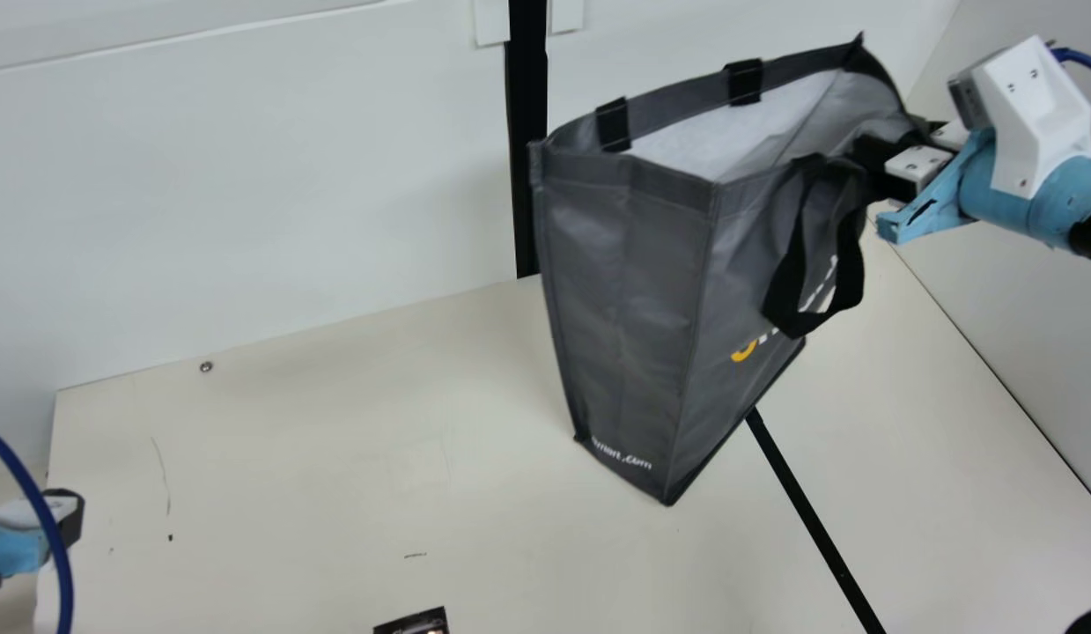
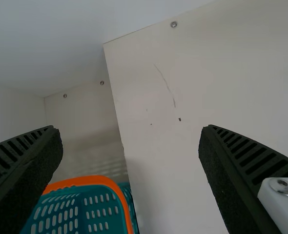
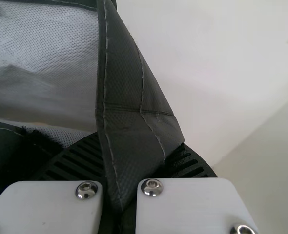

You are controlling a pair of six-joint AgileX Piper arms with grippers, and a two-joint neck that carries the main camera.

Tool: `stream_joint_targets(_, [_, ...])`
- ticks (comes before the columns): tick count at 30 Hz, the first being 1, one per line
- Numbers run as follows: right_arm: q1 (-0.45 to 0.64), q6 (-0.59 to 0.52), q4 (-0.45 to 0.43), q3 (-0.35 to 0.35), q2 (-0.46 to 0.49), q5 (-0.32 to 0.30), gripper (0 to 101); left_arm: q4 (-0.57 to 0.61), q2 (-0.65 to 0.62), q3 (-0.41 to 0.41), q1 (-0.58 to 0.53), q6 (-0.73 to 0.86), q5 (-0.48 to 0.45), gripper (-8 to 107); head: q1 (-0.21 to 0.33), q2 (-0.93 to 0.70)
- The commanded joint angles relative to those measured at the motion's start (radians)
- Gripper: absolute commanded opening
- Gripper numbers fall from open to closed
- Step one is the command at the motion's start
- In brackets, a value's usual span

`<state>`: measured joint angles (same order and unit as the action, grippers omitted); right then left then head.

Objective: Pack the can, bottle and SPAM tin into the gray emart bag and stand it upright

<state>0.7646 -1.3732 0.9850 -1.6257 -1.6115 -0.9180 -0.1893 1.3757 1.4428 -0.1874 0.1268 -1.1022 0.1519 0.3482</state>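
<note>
The gray emart bag (image 1: 624, 291) is upright but slightly tilted, its mouth open, right of centre in the main view. My right gripper (image 1: 897, 163) is shut on the bag's upper right rim, beside a hanging black handle. In the right wrist view the folded gray fabric of the bag (image 3: 129, 97) is pinched in my right gripper (image 3: 119, 204). At the main view's left edge is my left gripper (image 1: 65, 519); in the left wrist view my left gripper (image 2: 132, 170) stands open with nothing between its fingers.
A teal basket with an orange rim (image 2: 97, 180) is beside the table's edge in the left wrist view. A small dark object (image 1: 413, 623) lies at the main view's bottom edge. White walls stand behind the table (image 1: 334, 440) and at its right.
</note>
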Motion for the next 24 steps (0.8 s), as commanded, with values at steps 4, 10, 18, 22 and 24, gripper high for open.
stream_joint_targets(4, [0.043,0.024,-0.024,-0.06,-0.035,0.025,0,0.0,0.0,0.0,0.0,0.0,0.0,90,0.023,0.001])
stream_joint_targets(10, [0.099,0.067,-0.06,-0.138,-0.083,0.04,0,0.0,0.0,0.0,0.0,0.0,0.0,90,0.023,0.001])
stream_joint_targets(18, [0.166,0.117,-0.122,-0.234,-0.143,0.06,0,0.0,0.0,0.0,0.0,0.0,0.0,90,0.023,0.001])
stream_joint_targets(22, [0.194,0.136,-0.147,-0.272,-0.167,0.065,0,0.0,0.0,0.0,0.0,0.0,0.0,90,0.023,0.001])
stream_joint_targets(24, [0.207,0.144,-0.156,-0.288,-0.177,0.065,0,0.0,0.0,0.0,0.0,0.0,0.0,90,0.023,0.001])
